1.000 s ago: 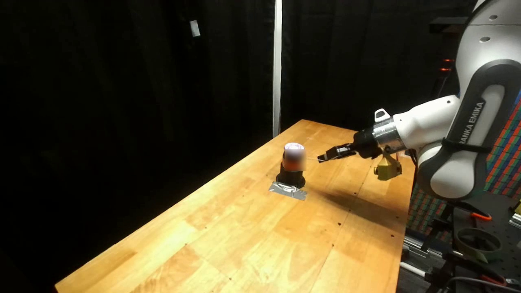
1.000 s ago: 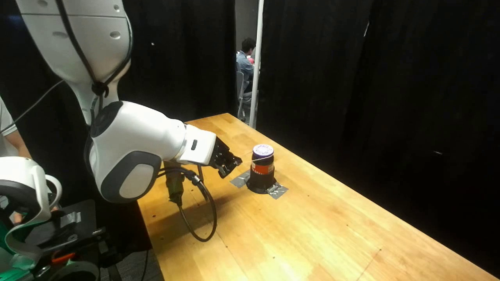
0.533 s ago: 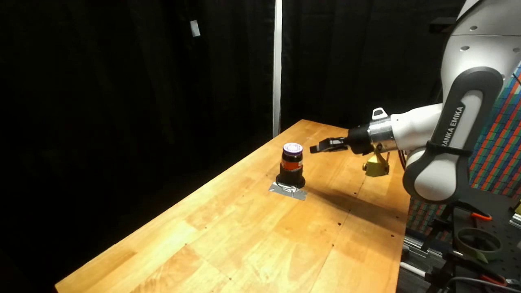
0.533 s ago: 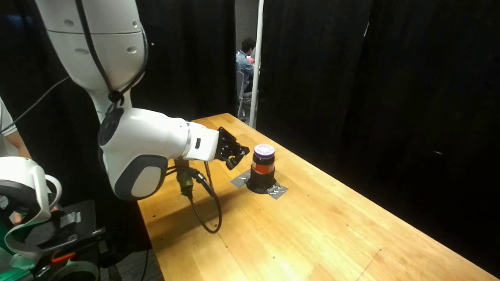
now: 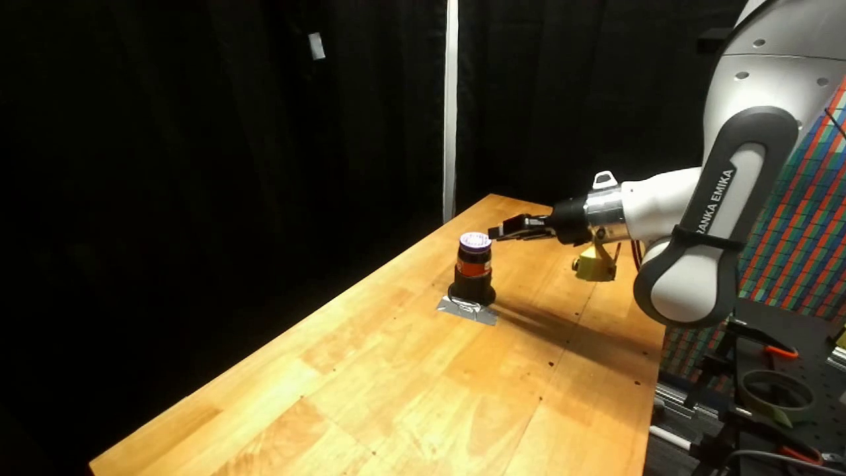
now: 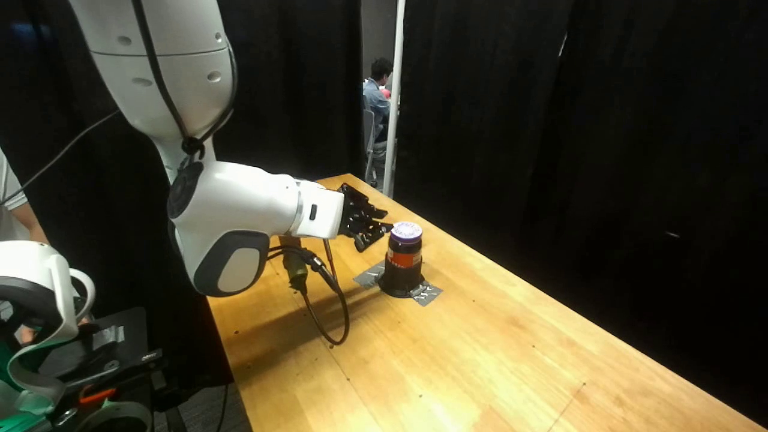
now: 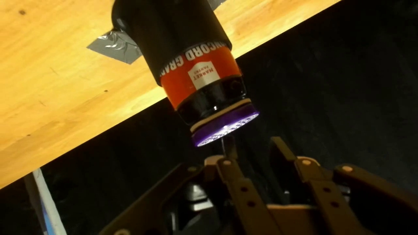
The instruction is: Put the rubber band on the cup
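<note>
In the wrist view, your gripper [image 7: 253,143] is parted to a moderate gap, with nothing between its fingertips [image 7: 230,148]. The cup [image 7: 200,76] lies at eleven o'clock from them, and the rubber band [image 7: 221,114] crosses its visible side just under the purple lid [image 7: 225,121]; the far side is hidden, but the task looks all but done. Expect the band to be light, soft and springy, holding by its own stretch. If you need to ease it lower, pinch one strand gently where it crosses the dark neck [image 7: 210,102], and avoid tugging towards the lid, where it could snap off.

In an exterior view, the cup [image 5: 474,267] stands upright on the wooden surface [image 5: 396,396], and your gripper [image 5: 495,233] hangs at two o'clock from the lid. The cup looks hard, smooth and probably slippery, perhaps heavy if full; silver tape [image 5: 470,313] at six o'clock of its base [image 5: 472,289] should steady it, so you need not hold it.

In an exterior view, your gripper [image 6: 389,220] sits at ten o'clock from the lid, very near it; whether the two touch, you cannot tell. Should you ever grasp the cup, take it round the orange label [image 6: 403,260], below the band.
</note>
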{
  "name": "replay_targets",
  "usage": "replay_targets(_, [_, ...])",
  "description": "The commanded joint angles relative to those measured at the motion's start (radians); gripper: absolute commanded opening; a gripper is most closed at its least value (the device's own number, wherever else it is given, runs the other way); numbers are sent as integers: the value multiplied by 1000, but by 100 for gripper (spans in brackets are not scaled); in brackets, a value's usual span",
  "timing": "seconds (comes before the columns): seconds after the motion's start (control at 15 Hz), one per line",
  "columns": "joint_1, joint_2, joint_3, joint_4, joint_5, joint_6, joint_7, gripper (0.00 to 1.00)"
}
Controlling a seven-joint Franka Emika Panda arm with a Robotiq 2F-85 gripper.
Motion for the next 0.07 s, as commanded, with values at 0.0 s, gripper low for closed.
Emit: replay_targets(0.0, [-24,1,27,-1,5,-1,-16,35])
